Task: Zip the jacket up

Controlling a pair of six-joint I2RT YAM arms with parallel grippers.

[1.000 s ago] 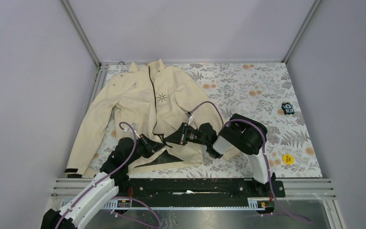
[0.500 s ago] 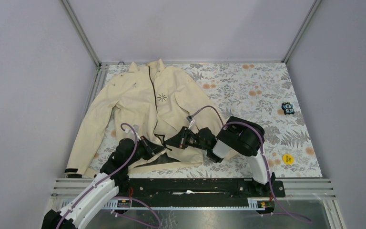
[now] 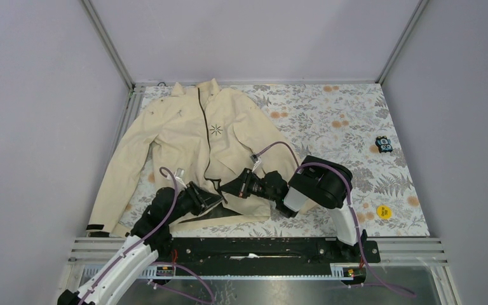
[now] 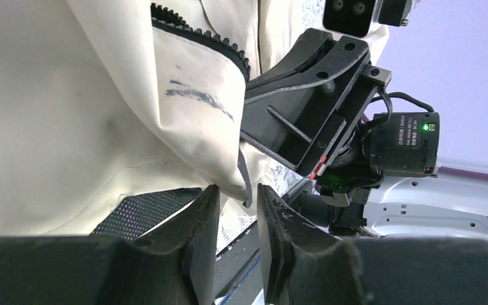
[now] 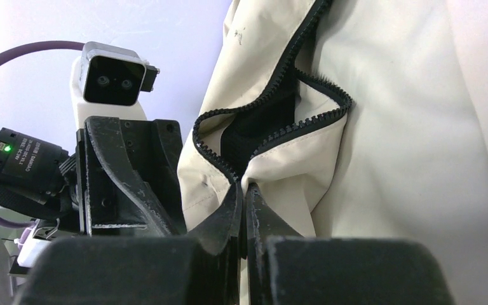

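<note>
While jacket [image 3: 184,133] lies spread on bench [image 3: 356,127], far-left side, top view shows left hand [image 3: 216,200] & right hand [image 3: 226,189] nose-to-nose at hem, where zipper [image 3: 203,127] gapes. Left wrist: fingers [image 4: 204,216] narrowly apart, hem corner [image 4: 229,171] dangling betw them, not pinched. Right wrist: fingers clamped tight on zip edge. Next, imo: level both zip ends, fabric taut, before seating pin; no sideways tugging.
</note>
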